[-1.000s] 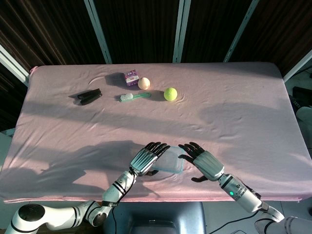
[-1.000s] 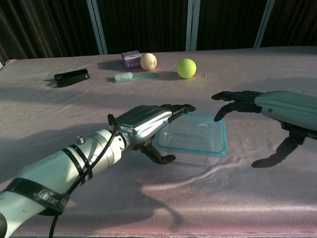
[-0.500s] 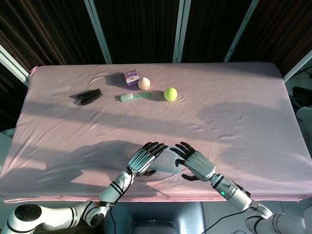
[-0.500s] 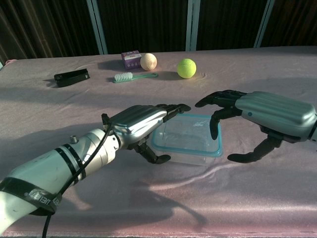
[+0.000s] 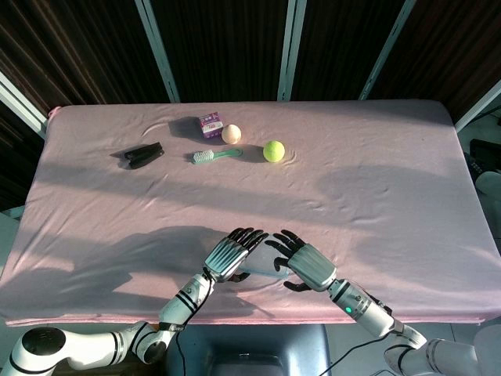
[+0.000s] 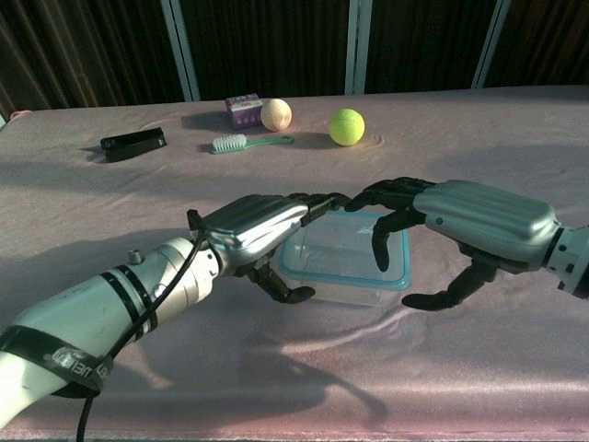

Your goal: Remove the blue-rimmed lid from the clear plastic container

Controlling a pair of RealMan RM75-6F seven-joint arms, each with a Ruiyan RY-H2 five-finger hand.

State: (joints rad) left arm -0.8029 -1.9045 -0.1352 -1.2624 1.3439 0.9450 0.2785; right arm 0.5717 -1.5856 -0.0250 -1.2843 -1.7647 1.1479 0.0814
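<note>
The clear plastic container with its blue-rimmed lid sits on the pink cloth near the table's front edge. In the head view only a sliver of the lid shows between the two hands. My left hand reaches over the container's left rim with straight fingers, its thumb low beside the near left corner. My right hand hovers over the lid's right half. Its fingertips curl down toward the lid and its thumb stays apart on the near side. Neither hand holds anything.
At the back of the table lie a black stapler, a green brush, a small purple box, a peach ball and a yellow-green tennis ball. The table's front edge runs on the near side of the hands.
My right hand has swung left from beside the container to above its lid, fingers curling downward. The left hand has barely moved, and the container has shifted slightly left.
</note>
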